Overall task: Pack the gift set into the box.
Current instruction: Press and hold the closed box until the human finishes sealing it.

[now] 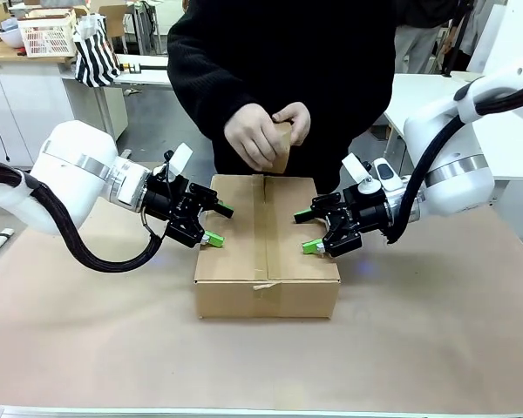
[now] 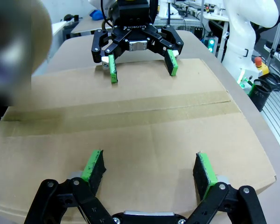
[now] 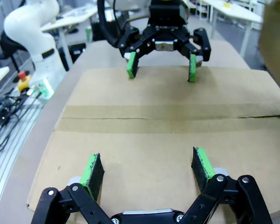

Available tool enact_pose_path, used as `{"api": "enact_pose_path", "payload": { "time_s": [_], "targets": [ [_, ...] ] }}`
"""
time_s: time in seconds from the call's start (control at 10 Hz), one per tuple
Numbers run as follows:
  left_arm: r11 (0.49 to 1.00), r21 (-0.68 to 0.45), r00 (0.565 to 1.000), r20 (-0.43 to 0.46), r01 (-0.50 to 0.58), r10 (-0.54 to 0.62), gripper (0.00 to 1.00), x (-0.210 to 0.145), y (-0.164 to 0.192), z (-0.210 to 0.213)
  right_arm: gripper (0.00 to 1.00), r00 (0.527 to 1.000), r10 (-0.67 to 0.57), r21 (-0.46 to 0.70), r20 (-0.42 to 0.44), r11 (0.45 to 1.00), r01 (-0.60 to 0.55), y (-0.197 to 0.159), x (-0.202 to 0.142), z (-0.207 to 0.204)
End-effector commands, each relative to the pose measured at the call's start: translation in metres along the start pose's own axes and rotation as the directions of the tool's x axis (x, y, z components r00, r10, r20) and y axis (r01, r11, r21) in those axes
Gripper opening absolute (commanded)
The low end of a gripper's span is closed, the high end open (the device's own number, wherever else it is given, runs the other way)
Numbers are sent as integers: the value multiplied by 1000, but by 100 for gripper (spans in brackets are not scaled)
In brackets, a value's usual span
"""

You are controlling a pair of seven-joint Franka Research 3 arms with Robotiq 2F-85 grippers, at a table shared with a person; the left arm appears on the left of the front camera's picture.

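Brown paper covers your table (image 1: 436, 348) across the lower front view, with white benches and a white basket (image 1: 48, 37) in the upper left behind the person in black. You have the box (image 1: 266, 248) at centre frame, its top flaps down and a strip of brown tape (image 1: 261, 231) running along the seam toward the person. Your left gripper (image 1: 215, 224) comes in from picture left and hangs at the box's left edge with its green pads spread wide and nothing between them; in the left wrist view those fingers (image 2: 93, 169) sit low in the frame over the cardboard lid. Your right gripper (image 1: 307, 232) mirrors it at the box's right edge, jaws likewise parted and empty, and its pads (image 3: 203, 164) show at the bottom of the right wrist view above the lid. At the box's far edge, upper centre, the person's hands (image 1: 266, 131) grip a brown roll of tape (image 1: 281, 148) just over the seam. You cannot see the gift set with the flaps closed
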State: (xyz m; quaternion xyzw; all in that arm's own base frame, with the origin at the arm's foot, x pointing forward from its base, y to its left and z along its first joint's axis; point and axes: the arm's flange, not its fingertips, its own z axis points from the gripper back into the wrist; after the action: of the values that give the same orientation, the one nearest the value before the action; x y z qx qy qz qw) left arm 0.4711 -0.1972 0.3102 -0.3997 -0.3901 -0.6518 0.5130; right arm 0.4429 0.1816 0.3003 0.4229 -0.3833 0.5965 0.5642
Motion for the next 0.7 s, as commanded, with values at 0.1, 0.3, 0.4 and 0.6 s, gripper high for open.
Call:
{"api": "enact_pose_path", "payload": {
  "time_s": [0.1,0.3,0.4,0.6],
  "targets": [
    [1000,-4,1000,-2,-10,10,100,-3,-1,-1,100,1000,10,0,-1,1000,-10,1,-1,0],
    [1000,-4,1000,-2,-10,10,100,-3,-1,-1,100,1000,10,0,-1,1000,-10,1,-1,0],
    [1000,-4,1000,-2,-10,10,100,-3,-1,-1,100,1000,10,0,-1,1000,-10,1,-1,0],
    [1000,-4,1000,-2,-10,10,100,-3,-1,-1,100,1000,10,0,-1,1000,-10,1,-1,0]
  ]
}}
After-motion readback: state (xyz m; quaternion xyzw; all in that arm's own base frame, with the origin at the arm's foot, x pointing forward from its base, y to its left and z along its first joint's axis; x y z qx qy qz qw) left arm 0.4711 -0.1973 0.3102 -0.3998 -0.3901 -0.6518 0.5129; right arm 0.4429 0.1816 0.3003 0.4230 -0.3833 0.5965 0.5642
